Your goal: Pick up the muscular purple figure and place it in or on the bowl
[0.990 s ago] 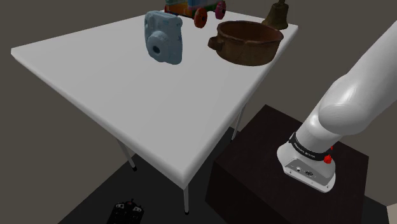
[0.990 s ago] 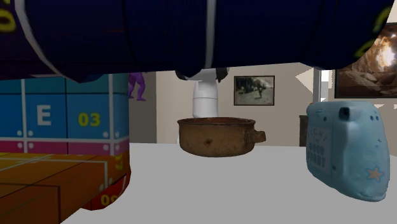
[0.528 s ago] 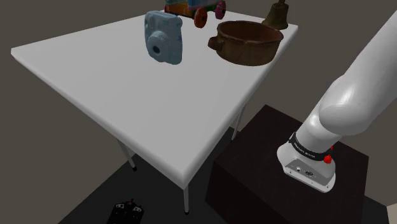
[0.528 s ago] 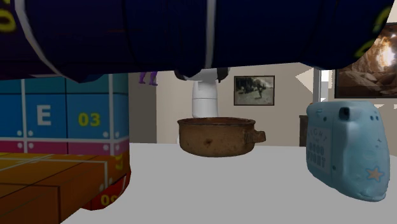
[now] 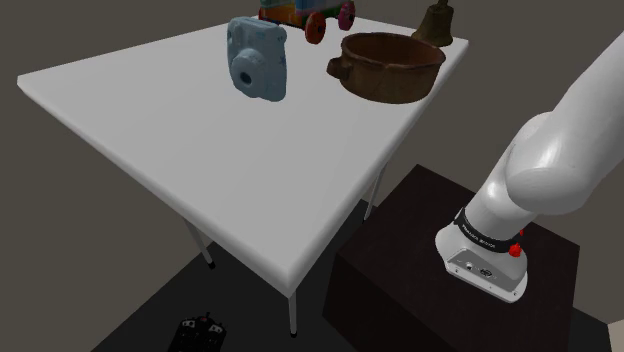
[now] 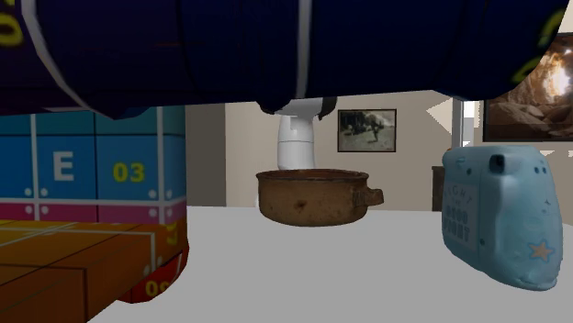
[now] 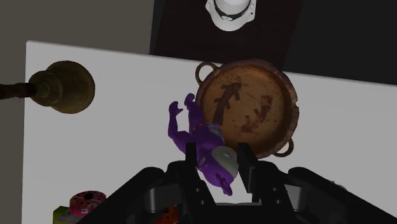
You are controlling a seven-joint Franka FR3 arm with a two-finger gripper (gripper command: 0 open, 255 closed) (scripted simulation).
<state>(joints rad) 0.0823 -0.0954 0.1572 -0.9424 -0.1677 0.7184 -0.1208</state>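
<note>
Above the white table (image 7: 95, 140), the wrist view looks down on the brown bowl (image 7: 254, 114), then the brass-coloured bell (image 7: 67, 86) well off to one side of it. The muscular purple figure (image 7: 202, 141) hangs between them, right next to the bowl's rim, not inside. The gripper (image 7: 219, 162) has it clamped, one black finger (image 7: 247, 162) pressed on each side of its upper body

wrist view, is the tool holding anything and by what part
The tool holds the purple figure, its fingers clasping the upper body near the pale patch; the legs stick out free.
</note>
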